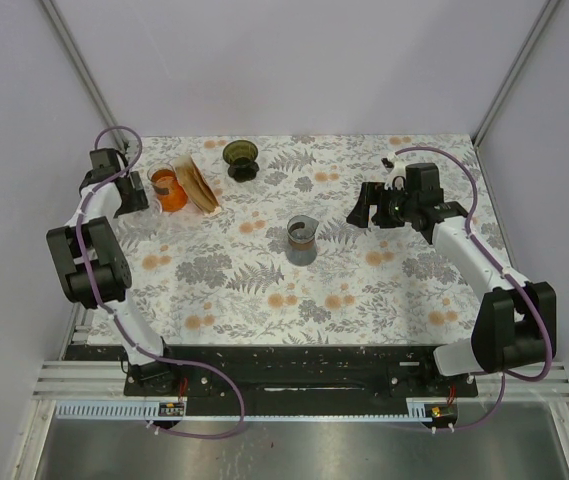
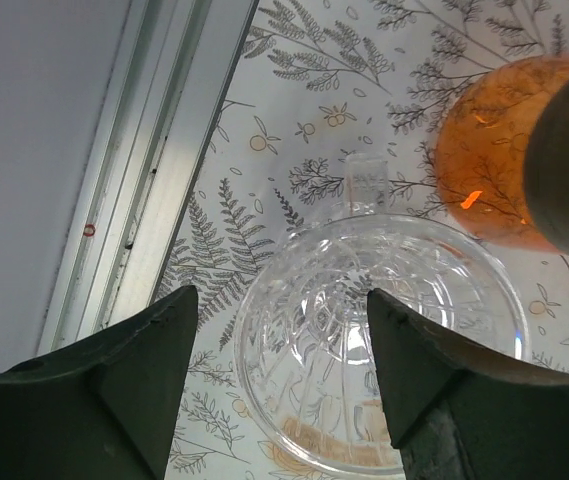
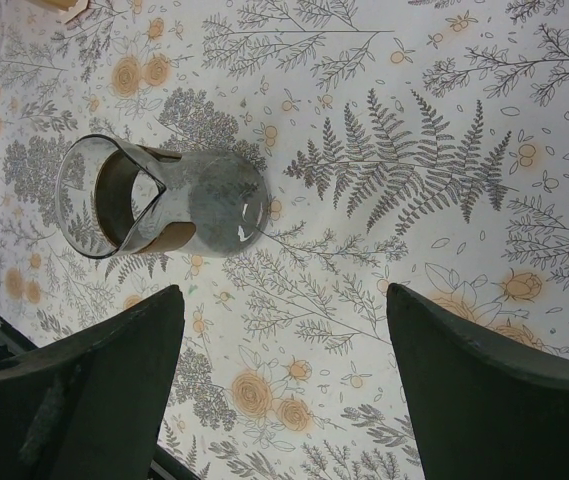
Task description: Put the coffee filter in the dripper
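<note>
Dripper [image 1: 241, 158] at far table edge, untouched. Left gripper [image 2: 279, 300] part open, empty, above clear glass vessel [image 2: 364, 340]. Orange glass [image 1: 167, 188] and coffee filters [image 1: 202, 185] lie between it and dripper. Right gripper [image 3: 284, 292] wide open, empty, near carafe [image 3: 164, 200], well apart from dripper.

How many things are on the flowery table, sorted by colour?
Orange: 1, see-through orange cup
Dark green: 1, cone-shaped plastic dripper
Clear: 2, smoky glass jug with brown band, ribbed glass funnel
Brown: 1, stack of paper filters
Total: 5
</note>
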